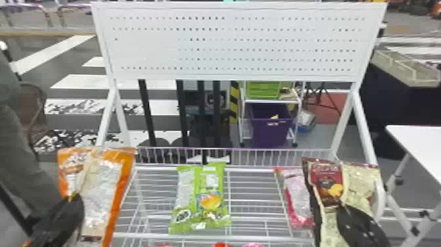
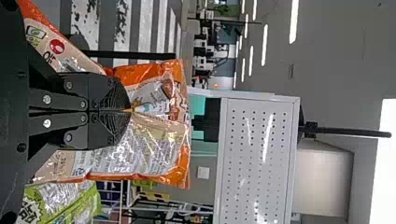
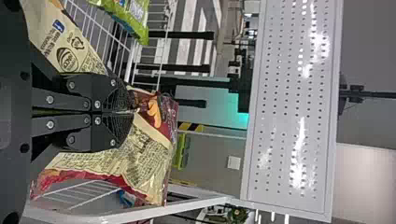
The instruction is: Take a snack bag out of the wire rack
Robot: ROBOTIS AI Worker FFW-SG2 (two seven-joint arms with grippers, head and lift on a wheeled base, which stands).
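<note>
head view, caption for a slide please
Orange bag in the left gripper, brown-and-cream bag in the right gripper, green bag between them on the wire rack

Inside the wire rack [image 1: 246, 169], a pink bag [image 1: 297, 193] was partly hidden; right of the rack, a white table [image 1: 423, 141] was cut off.

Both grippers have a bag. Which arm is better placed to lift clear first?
Left, probably. The left gripper pinches the orange bag, with a gap to the green bag. The right gripper's brown-and-cream bag crowds the pink bag, so lifting could drag it.
</note>
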